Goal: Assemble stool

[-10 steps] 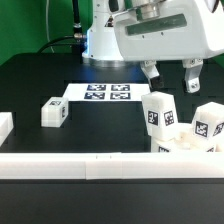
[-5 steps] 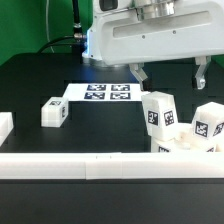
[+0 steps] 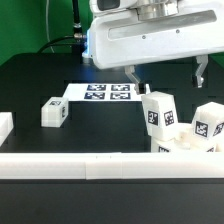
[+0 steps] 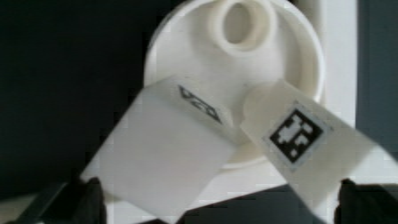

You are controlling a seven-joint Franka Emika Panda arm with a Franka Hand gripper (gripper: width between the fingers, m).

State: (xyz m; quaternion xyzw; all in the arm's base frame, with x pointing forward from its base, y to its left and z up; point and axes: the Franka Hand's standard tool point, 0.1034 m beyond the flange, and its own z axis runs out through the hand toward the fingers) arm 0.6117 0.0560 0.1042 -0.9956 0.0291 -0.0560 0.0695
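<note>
Two stool legs stand upright on the round white seat (image 4: 228, 70), whose socket (image 4: 240, 22) shows beyond them. In the exterior view these tagged legs (image 3: 157, 112) (image 3: 209, 122) are at the right, with the seat (image 3: 186, 149) low behind the front bar. A third leg (image 3: 54, 112) lies on the black table at the exterior view's left. My gripper (image 3: 167, 72) hangs open above the two upright legs and holds nothing. In the wrist view the gripper (image 4: 222, 205) has a dark fingertip on either side of the legs (image 4: 169, 140) (image 4: 302, 135).
The marker board (image 3: 105, 93) lies flat behind the legs. A long white bar (image 3: 90, 166) edges the table's front. A white block (image 3: 5, 125) sits at the exterior view's left edge.
The gripper has shifted a little level above the upright legs and stays open. The legs and the seat have not moved.
</note>
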